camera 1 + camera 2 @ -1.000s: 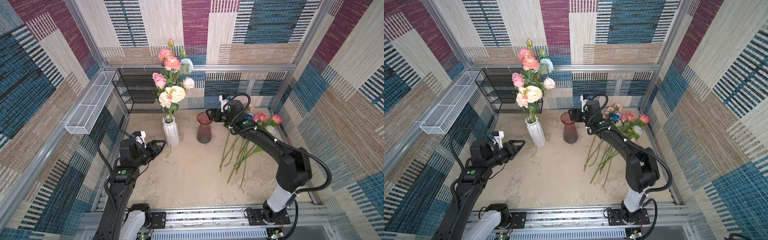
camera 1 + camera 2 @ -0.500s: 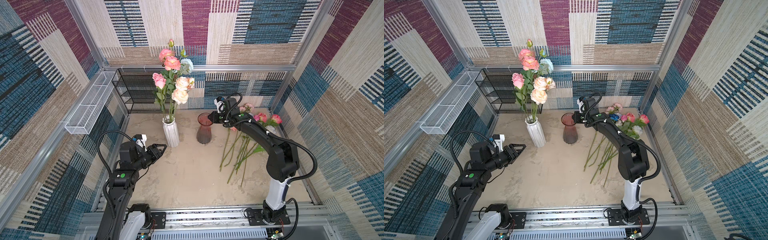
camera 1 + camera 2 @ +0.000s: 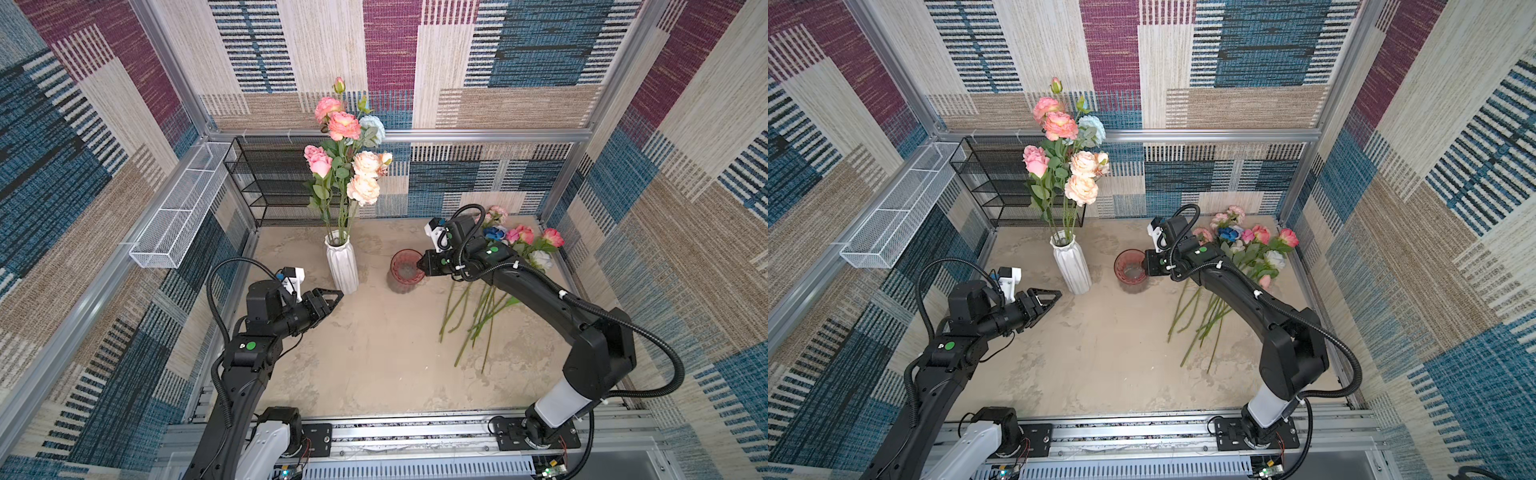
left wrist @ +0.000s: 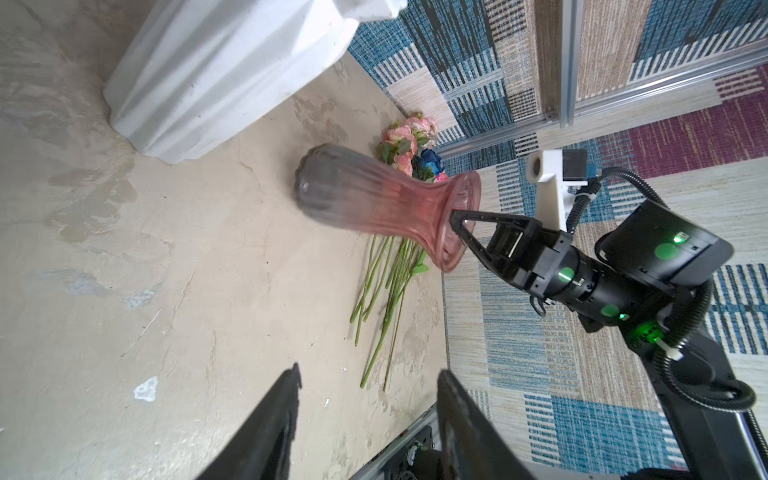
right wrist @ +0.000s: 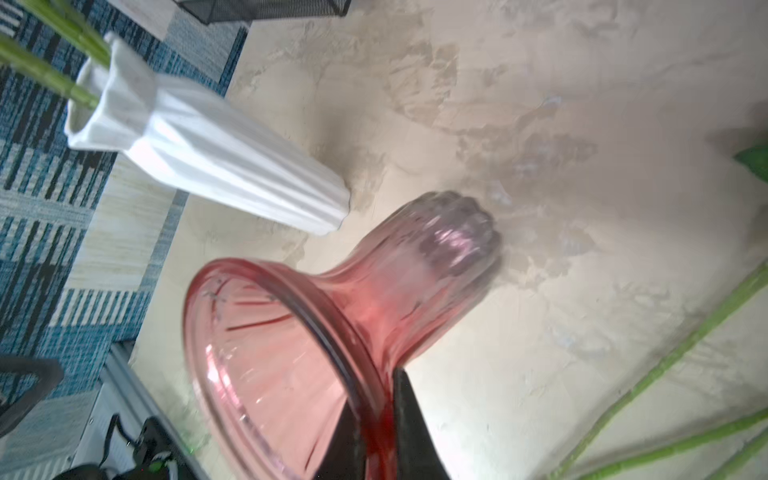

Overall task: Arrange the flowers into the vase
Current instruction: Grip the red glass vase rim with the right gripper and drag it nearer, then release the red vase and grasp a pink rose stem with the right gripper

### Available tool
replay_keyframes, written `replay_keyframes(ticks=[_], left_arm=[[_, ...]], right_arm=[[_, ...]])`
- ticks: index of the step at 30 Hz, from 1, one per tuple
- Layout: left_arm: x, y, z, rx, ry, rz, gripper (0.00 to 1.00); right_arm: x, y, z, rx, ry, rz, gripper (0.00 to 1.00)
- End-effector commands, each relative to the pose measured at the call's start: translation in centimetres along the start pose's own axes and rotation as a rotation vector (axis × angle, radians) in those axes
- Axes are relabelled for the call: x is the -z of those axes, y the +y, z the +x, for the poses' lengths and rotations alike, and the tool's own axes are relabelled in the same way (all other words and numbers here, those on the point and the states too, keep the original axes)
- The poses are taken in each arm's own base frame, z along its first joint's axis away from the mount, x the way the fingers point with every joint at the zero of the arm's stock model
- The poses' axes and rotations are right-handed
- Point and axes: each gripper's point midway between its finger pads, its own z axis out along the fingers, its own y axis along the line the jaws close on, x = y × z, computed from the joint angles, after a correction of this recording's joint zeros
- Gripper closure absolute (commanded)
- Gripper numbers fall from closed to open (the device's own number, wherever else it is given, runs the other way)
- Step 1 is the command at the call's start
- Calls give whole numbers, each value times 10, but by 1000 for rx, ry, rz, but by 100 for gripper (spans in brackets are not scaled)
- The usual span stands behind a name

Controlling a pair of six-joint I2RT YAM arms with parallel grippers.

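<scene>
Gripping the flared rim of the ribbed pink glass vase (image 3: 405, 272), my right pincer (image 3: 422, 266) is closed on the glass, with one finger inside the mouth and one outside. This pink glass vase is near the middle of the beige mottled table (image 3: 374, 365), between the tall white ribbed ceramic vase (image 3: 343, 266) and the loose roses (image 3: 521, 235). Its lower part is blurred in both wrist views, so I cannot tell if its foot touches the table.

My left pincer (image 3: 334, 296) is wide, with nothing between the fingers. It hovers over the table just beside the foot of the white ribbed ceramic vase, and its tips point toward the pink glass vase.

The flowers are in two groups. Several long-stemmed artificial roses (image 3: 365, 164), pink, peach, cream and one pale blue, stand upright in the white vase, with their heads high above its mouth. The loose roses lie on the table at the right, partly under my right arm. Their green stems (image 3: 478, 316) point toward the front, and their heads, pink, white and dark blue, are near the back right corner.
</scene>
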Motion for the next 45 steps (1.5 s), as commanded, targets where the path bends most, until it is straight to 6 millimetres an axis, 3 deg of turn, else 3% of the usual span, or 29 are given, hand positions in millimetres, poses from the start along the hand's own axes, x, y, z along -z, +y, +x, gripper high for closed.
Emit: replay_keyframes(ticks=[1, 7, 17, 19, 21, 23, 30, 33, 37, 40, 45], left_arm=[[-4, -8, 2, -50, 7, 27, 45], [-14, -10, 12, -64, 46, 40, 45], [-23, -17, 26, -94, 99, 53, 45], [-24, -16, 29, -95, 106, 51, 45], [-25, -16, 31, -95, 113, 53, 44], [-26, -16, 32, -94, 117, 58, 43], [-19, -24, 29, -120, 103, 63, 34], [-14, -26, 27, -137, 78, 63, 28], [-7, -22, 24, -158, 35, 33, 28], [-4, -20, 25, -158, 23, 30, 29], [-1, -16, 30, -147, 24, 16, 31]], right_arm=[[15, 15, 11, 9, 46, -18, 100], [24, 25, 31, 1, 133, -6, 100], [26, 32, 45, -27, 223, -19, 100], [22, 27, 51, -22, 239, 1, 89], [22, 24, 49, -14, 227, 19, 62], [27, 27, 41, 1, 187, 17, 45], [67, 28, 1, 31, -40, 65, 28], [83, 1, -6, -32, -143, 96, 29], [86, -61, -8, -121, -265, 203, 35], [66, -101, -6, -170, -292, 299, 37], [9, -160, -1, -273, -218, 372, 38]])
